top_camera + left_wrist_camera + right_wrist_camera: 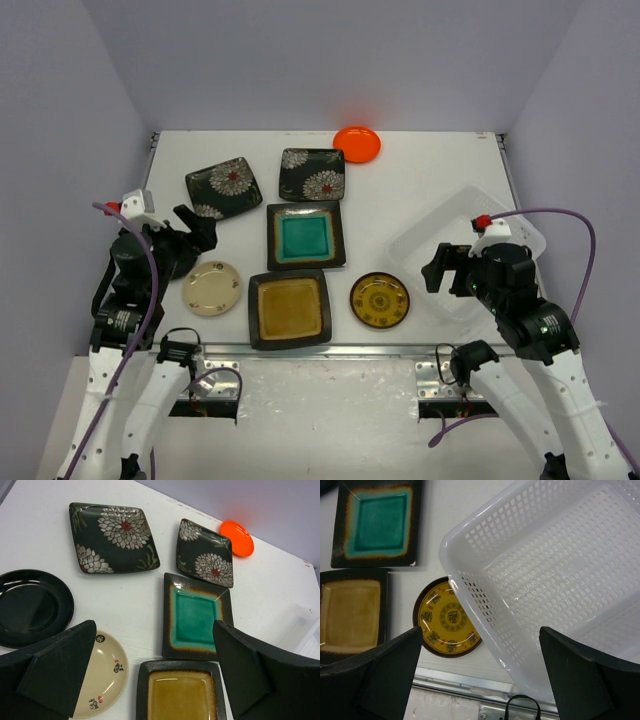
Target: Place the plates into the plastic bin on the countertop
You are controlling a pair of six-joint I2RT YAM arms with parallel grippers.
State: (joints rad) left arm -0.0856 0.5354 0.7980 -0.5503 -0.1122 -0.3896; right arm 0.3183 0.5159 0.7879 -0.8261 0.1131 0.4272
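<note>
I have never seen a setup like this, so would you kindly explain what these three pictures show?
Two robot arms stand at the near edge of a white table. The top picture looks down from behind them; the others come from wrist cameras, so the dark wedges are each arm's own fingers. On the table lie four square plates (two flowered, teal, amber), three small round ones (cream, yellow-patterned, orange) and an empty-looking plastic bin. The left wrist also sees a black round plate. The left end effector and right end effector are open, holding nothing.
</note>
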